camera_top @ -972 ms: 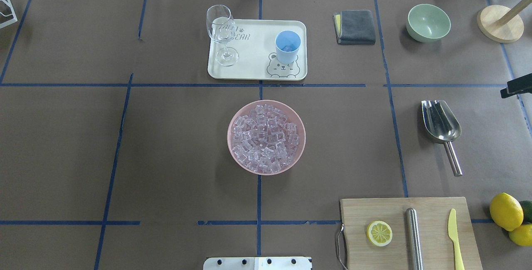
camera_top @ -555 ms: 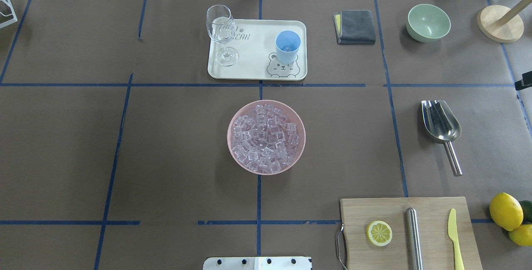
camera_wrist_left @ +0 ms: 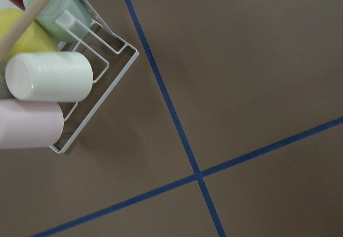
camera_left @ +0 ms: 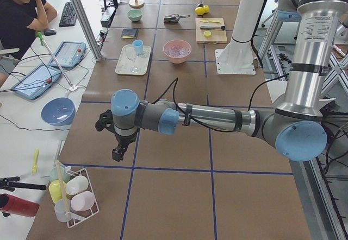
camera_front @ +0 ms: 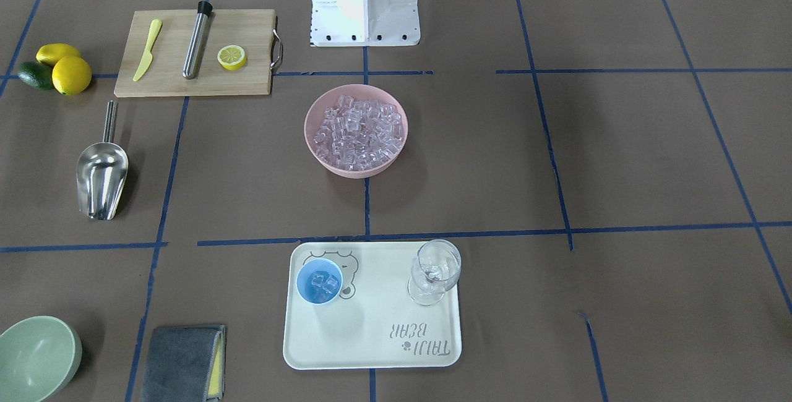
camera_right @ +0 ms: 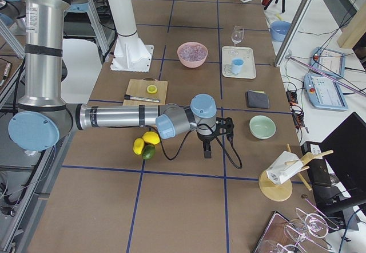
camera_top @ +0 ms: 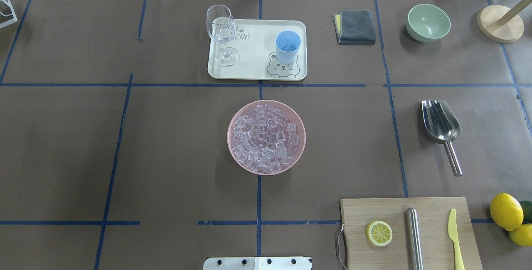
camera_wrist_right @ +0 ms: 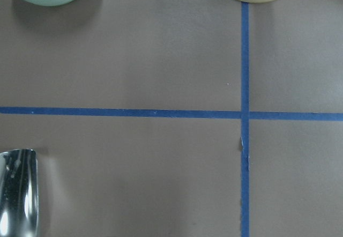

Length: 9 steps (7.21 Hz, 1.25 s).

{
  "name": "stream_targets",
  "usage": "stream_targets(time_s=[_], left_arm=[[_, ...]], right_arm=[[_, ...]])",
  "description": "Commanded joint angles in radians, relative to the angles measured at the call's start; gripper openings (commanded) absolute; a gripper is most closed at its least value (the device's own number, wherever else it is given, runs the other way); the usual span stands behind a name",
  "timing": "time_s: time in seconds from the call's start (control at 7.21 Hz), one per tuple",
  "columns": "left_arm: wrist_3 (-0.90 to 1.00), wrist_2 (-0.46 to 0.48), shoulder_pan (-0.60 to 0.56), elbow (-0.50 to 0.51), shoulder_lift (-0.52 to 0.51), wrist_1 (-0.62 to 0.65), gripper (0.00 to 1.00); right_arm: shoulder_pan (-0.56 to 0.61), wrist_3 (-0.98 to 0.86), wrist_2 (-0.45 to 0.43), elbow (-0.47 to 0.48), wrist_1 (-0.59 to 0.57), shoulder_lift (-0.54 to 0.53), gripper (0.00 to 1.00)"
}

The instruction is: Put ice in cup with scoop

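My left gripper (camera_left: 118, 152) hangs over the table (camera_top: 166, 137) near a wire rack (camera_left: 76, 194) of cups, well apart from the task's things. How far its jaws stand apart I cannot tell. My right gripper (camera_right: 207, 151) hangs low over the table between the lemons (camera_right: 146, 143) and the green bowl (camera_right: 262, 127); its opening also cannot be judged. The scoop (camera_top: 440, 126) lies flat on the table, apart from my right gripper, handle toward my base, its mouth at the edge of the right wrist view. At the table's centre a pink bowl (camera_top: 232, 153) is heaped with ice (camera_top: 266, 138). Beyond it, on a tray (camera_top: 253, 54), the cup (camera_top: 287, 46) stands upright holding a few cubes, with a wine glass (camera_top: 220, 29) at the tray's other end.
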Motion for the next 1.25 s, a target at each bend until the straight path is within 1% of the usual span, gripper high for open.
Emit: stream_targets(time_s=[0.0,0.14,0.28,0.42,0.69,0.83,0.97,1.11], left_arm=[[-0.004,0.008,0.000,-0.025,0.077,0.018,1.00],[-0.002,0.008,0.001,-0.036,0.077,0.066,1.00],[0.002,0.008,0.000,-0.056,0.079,0.090,1.00],[0.002,0.006,0.001,-0.056,0.076,0.093,1.00],[0.001,0.005,0.003,-0.050,0.071,0.093,1.00],[0.001,0.005,0.003,-0.051,0.071,0.093,1.00],[0.001,0.005,0.003,-0.050,0.071,0.093,1.00],[0.001,0.005,0.003,-0.056,0.077,0.093,1.00]], right_arm=[[0.044,-0.082,0.019,-0.046,-0.003,-0.003,1.00],[0.045,-0.089,0.020,-0.072,-0.001,0.002,1.00],[0.056,-0.121,0.034,-0.087,-0.003,0.008,1.00],[0.071,-0.128,0.060,-0.104,-0.003,0.009,1.00],[0.093,-0.181,0.065,-0.127,-0.018,0.009,1.00],[0.102,-0.186,0.066,-0.125,-0.048,0.023,1.00],[0.120,-0.185,0.104,-0.091,-0.131,0.047,1.00],[0.143,-0.186,0.123,0.018,-0.317,0.058,1.00]])
